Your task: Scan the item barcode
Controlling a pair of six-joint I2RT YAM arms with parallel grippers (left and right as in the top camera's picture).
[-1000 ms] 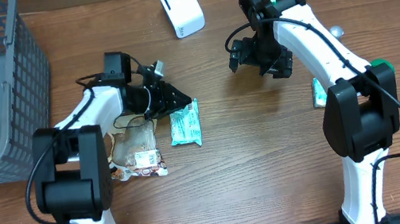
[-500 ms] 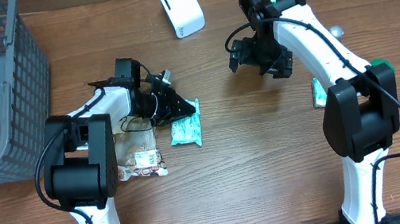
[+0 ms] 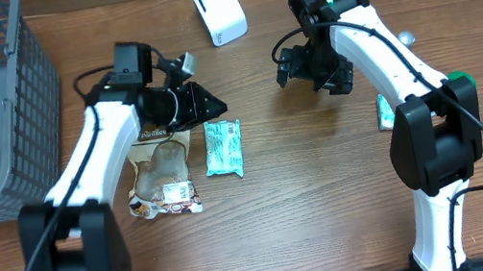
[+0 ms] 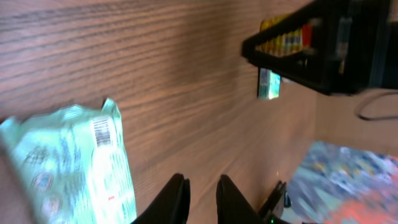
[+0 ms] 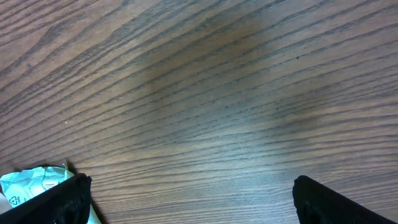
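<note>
Flat on grained wood (image 3: 310,202), crinkly green packet (image 3: 223,148) (rectangular, glossy)

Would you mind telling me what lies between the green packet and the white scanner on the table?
Only bare wood: in the overhead view nothing sits between the green packet and the white scanner; the left claw hovers just beside that stretch.

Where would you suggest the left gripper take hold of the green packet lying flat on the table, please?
Probably the green packet's top crimped edge, from above. It lies flat with its long axis running away from the robot, and that short end is nearest the left gripper, which hovers just beyond it with fingers nearly closed and would need to open first.
</note>
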